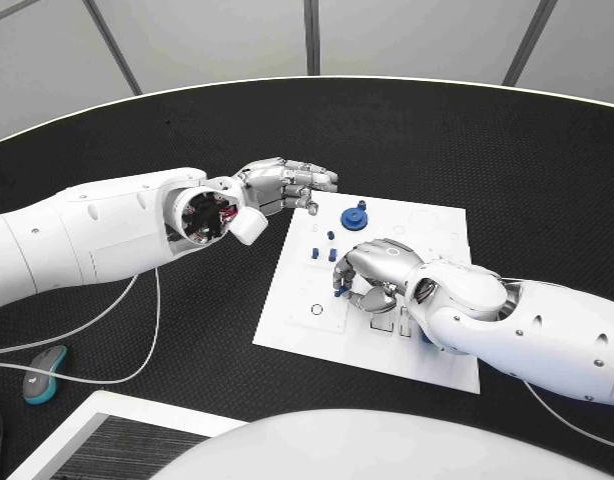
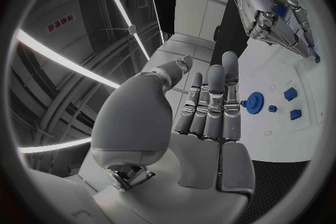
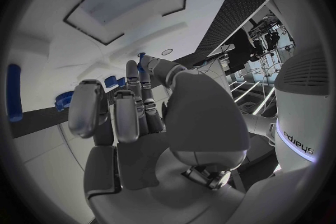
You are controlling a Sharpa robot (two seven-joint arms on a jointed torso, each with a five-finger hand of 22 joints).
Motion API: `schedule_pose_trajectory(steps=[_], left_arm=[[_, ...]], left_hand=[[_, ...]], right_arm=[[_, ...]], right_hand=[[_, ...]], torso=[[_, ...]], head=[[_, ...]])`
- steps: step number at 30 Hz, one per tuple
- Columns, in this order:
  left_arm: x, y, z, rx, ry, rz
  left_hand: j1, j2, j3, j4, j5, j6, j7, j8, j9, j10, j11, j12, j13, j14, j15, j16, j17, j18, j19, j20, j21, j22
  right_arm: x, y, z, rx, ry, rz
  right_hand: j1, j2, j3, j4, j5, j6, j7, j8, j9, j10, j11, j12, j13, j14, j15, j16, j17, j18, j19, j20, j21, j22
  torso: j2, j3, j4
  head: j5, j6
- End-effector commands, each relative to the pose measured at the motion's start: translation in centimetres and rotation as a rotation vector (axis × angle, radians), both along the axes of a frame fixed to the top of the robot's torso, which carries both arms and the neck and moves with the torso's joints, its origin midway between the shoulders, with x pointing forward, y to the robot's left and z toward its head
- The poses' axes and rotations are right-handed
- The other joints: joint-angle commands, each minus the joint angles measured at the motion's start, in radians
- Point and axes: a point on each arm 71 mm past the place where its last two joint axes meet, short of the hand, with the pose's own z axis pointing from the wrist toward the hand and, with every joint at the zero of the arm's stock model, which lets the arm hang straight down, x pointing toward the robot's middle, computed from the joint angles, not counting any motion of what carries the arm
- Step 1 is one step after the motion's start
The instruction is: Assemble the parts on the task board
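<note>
Where the black table (image 1: 437, 140) fills the middle of the head view, the task board (image 1: 437, 225) lies as a white rectangular plate tilted in the frame, its long axis running from upper right of centre down toward the lower right, with small holes and dark outlined slots across its face. On its upper part a blue gear-like part (image 1: 353, 216) with a round toothed disc and a short peg on top stands upright, and a few small blue parts (image 1: 325, 254) stand in a loose row just below and left of it; one more blue piece (image 1: 343, 283) shows at the fingers of the right hand (image 1: 376, 272). That hand lies over the centre of the board, fingers curled down toward the plate, and the left wrist view shows a blue bit (image 2: 280, 10) between its fingers, though whether it is truly gripped I cannot tell. The left hand (image 1: 286, 186) hovers at the board's upper left corner, over the table edge of the plate; in its own wrist view the fingers (image 2: 213, 103) are straight and side by side with the thumb held apart, holding nothing, with the blue gear (image 2: 253, 102) to the right of the fingers.
</note>
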Motion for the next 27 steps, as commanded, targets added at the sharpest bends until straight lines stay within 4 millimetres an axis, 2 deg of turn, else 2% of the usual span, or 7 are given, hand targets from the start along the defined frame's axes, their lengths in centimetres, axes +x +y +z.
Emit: schedule_pose_trajectory(steps=[1,27], left_arm=[[0.0,0.0,0.0,0.0,0.0,0.0],[-0.04,-0.04,0.01,0.0,0.001,-0.004]], left_hand=[[0.003,0.005,-0.007,-0.001,0.006,-0.006,-0.003,-0.004,0.002,-0.006,-0.001,0.007,0.001,-0.009,-0.001,-0.003,-0.002,0.015,-0.004,0.0,-0.002,-0.001],[0.003,0.006,-0.009,0.001,0.006,-0.007,-0.002,-0.004,0.003,-0.007,-0.001,0.008,0.001,-0.01,-0.001,-0.003,-0.003,0.015,-0.004,0.001,-0.004,-0.002]], right_arm=[[0.02,0.01,-0.09,-0.009,0.006,-0.001],[0.04,0.42,-0.2,-0.03,0.006,-0.003]], right_hand=[[-0.004,0.006,0.0,0.004,0.005,0.001,0.006,0.006,0.001,0.008,0.001,-0.006,0.001,0.062,-0.005,0.005,0.045,-0.007,0.017,-0.008,-0.001,0.051],[-0.006,0.007,-0.002,0.006,0.004,0.001,0.006,0.007,0.003,0.009,0.002,-0.008,0.001,0.062,-0.005,0.007,0.046,-0.007,0.017,-0.008,0.0,0.052]], torso=[[0.0,0.0,0.0003],[0.0,-0.0006,0.0002]], head=[[0.0,0.0],[-0.001,0.0]])
